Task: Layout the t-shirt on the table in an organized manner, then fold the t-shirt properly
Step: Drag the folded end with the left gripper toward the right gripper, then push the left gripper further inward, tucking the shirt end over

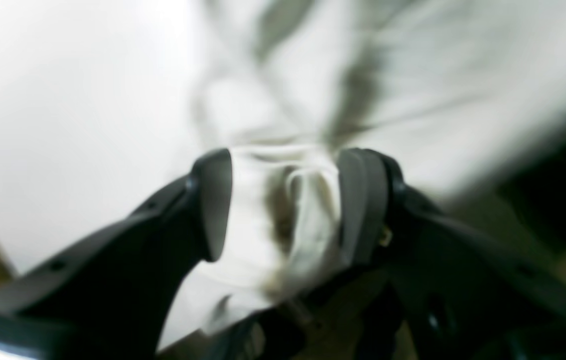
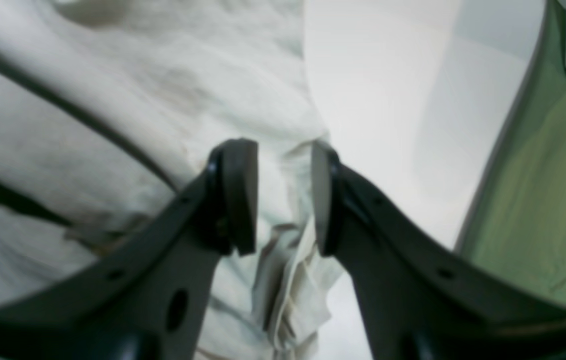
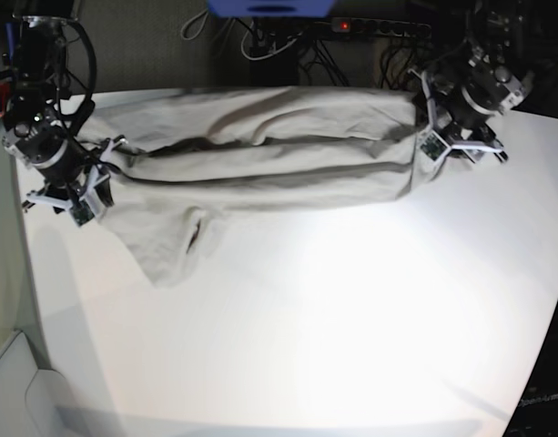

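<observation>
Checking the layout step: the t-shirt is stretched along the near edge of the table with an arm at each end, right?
Not quite. The t-shirt is stretched along the far edge of the table, not the near one, as the base view shows. An arm does stand at each end.

The t-shirt (image 3: 260,155) was plain light grey-beige with no print, the table (image 3: 351,319) was matte white, both grippers' fingers (image 2: 235,195) were black, a green surface (image 2: 537,200) showed beside the table edge

t-shirt (image 3: 260,155) across table's (image 3: 351,319) far side
</observation>
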